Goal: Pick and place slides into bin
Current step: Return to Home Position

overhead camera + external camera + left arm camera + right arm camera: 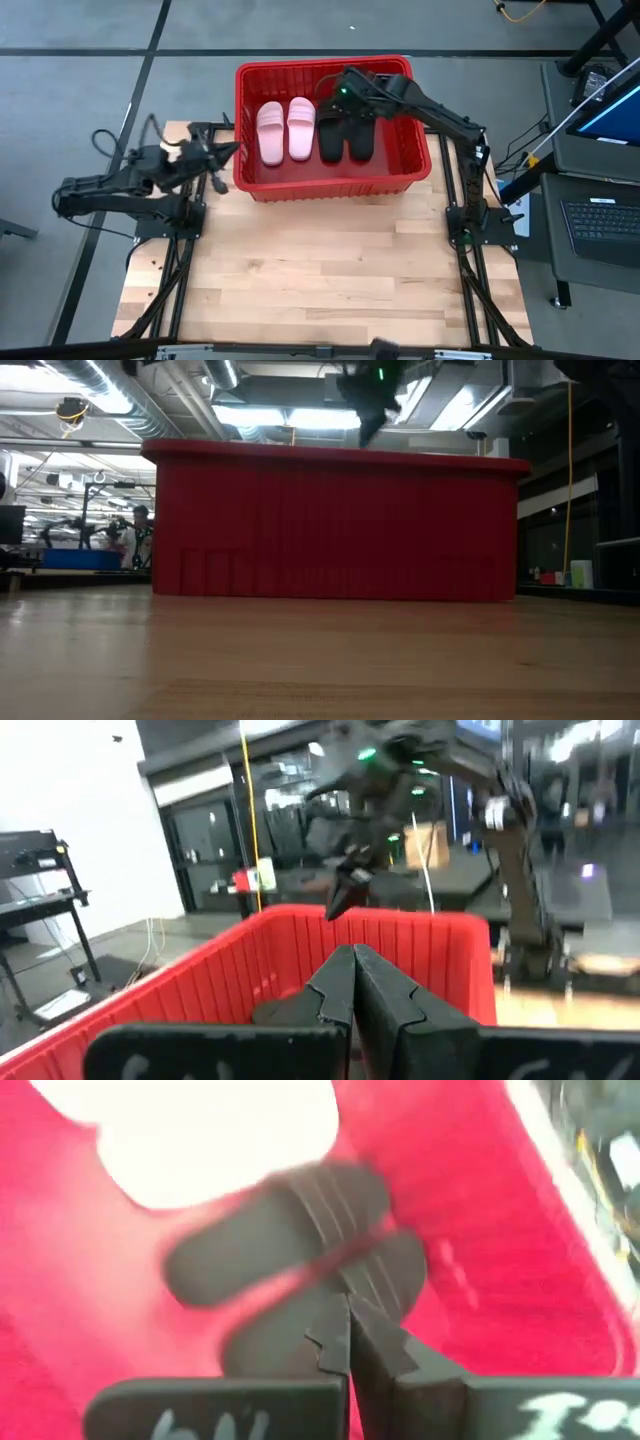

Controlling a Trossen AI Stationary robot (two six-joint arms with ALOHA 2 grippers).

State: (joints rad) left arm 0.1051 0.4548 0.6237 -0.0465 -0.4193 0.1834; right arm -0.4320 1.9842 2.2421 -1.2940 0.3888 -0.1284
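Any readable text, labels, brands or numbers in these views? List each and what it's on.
Nothing legible.
White scrawl on the bar at the right tool's base: blurred, unreadable.
Faint marks on the bar at the left tool's base: unreadable.
Laptop: too small to read.
Black slides, pink slides, bin: no lettering visible.

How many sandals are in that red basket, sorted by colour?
Pale pink slides: 2
Black slides: 2
Total: 4, all lying side by side inside the red bin.
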